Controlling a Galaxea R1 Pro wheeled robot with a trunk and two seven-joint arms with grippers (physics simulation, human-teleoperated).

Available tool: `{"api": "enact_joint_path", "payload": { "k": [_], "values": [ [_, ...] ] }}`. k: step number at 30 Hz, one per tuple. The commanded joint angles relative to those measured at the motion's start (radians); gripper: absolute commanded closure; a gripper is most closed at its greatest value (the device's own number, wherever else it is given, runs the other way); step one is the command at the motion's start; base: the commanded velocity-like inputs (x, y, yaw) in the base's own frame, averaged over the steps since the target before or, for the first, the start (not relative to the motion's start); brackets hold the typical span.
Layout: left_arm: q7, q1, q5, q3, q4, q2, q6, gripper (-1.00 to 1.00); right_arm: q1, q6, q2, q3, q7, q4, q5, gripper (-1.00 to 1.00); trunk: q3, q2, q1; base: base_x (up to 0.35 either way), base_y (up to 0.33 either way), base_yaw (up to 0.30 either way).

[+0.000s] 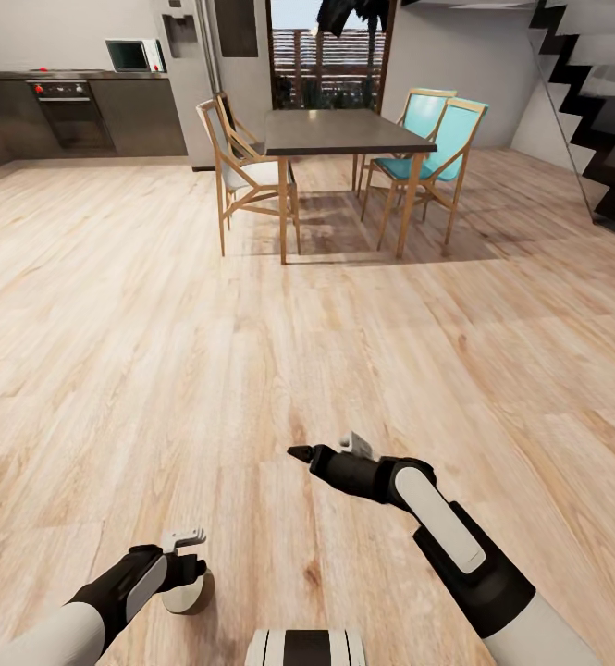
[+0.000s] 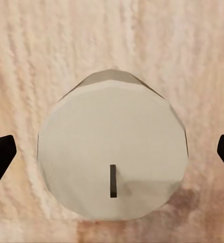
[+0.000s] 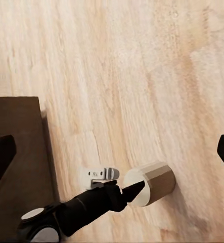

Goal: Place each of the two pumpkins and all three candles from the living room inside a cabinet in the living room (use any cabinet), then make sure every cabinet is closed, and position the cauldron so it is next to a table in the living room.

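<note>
Candle (image 2: 112,157) fills the left wrist view, between the left gripper's open fingers, not clamped (no labels anywhere); right gripper (image 1: 300,453) looks spread, empty.

A pale wooden plank floor (image 1: 252,370) runs across the room. On it stands a dining table (image 1: 344,134) with a dark top and light wooden legs. Two wooden chairs with white seats (image 1: 242,166) stand at one side, two with teal seats and backs (image 1: 432,139) at the other. Behind are dark kitchen cabinets (image 1: 141,116), an oven (image 1: 67,111), a microwave (image 1: 131,55) and a black staircase (image 1: 594,111).
</note>
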Motion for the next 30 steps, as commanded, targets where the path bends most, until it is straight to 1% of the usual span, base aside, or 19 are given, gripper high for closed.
{"api": "enact_joint_path", "payload": {
  "k": [1, 2, 6, 7, 12, 17, 24, 26, 30],
  "values": [
    [0.007, 0.0, 0.01, -0.008, -0.003, 0.002, 0.004, -1.0, -0.001, -0.001, -0.01, 0.002, 0.047, 0.002, 0.006, -1.0, -0.005, -0.001, 0.0, 0.0, 0.0, 0.0],
    [0.007, 0.0, 0.011, -0.008, -0.003, 0.002, 0.004, -1.0, -0.001, -0.001, -0.014, 0.002, 0.07, 0.005, 0.018, -1.0, -0.008, -0.001, 0.001, 0.0, 0.0, 0.0],
    [0.007, 0.0, 0.011, -0.008, -0.003, 0.001, 0.003, -1.0, -0.001, -0.001, -0.021, 0.002, 0.103, 0.009, 0.037, -1.0, -0.024, -0.002, 0.003, 0.0, 0.0, 0.0],
    [0.007, 0.0, 0.011, -0.008, -0.003, 0.001, 0.003, -1.0, -0.001, -0.001, -0.021, 0.002, 0.104, 0.009, 0.038, -1.0, -0.028, -0.002, 0.003, 0.0, 0.0, 0.0],
    [0.007, 0.0, 0.011, -0.008, -0.003, 0.001, 0.003, -1.0, -0.001, -0.001, -0.022, 0.001, 0.111, 0.011, 0.042, -1.0, -0.028, -0.002, 0.003, 0.0, 0.0, 0.0],
    [0.007, 0.0, 0.011, -0.008, -0.003, 0.001, 0.003, -1.0, -0.001, -0.002, -0.022, 0.002, 0.111, 0.012, 0.042, -1.0, -0.047, -0.003, 0.005, 0.0, 0.0, 0.0],
    [0.007, 0.0, 0.011, -0.008, -0.003, 0.001, -0.006, -1.0, -0.001, -0.003, -0.022, 0.002, 0.111, 0.012, 0.042, -1.0, -0.047, -0.003, 0.005, 0.0, 0.0, 0.0],
    [0.007, 0.0, 0.011, -0.009, -0.002, 0.001, -0.03, -1.0, -0.001, -0.002, -0.022, 0.002, 0.111, 0.012, 0.042, -1.0, -0.047, -0.003, 0.005, 0.0, 0.0, 0.0],
    [0.007, 0.001, 0.011, -0.009, -0.001, 0.0, -0.06, -1.0, -0.001, -0.003, -0.022, 0.001, 0.111, 0.012, 0.042, -1.0, -0.047, -0.003, 0.005, 0.0, 0.0, 0.0]
  ]
}}
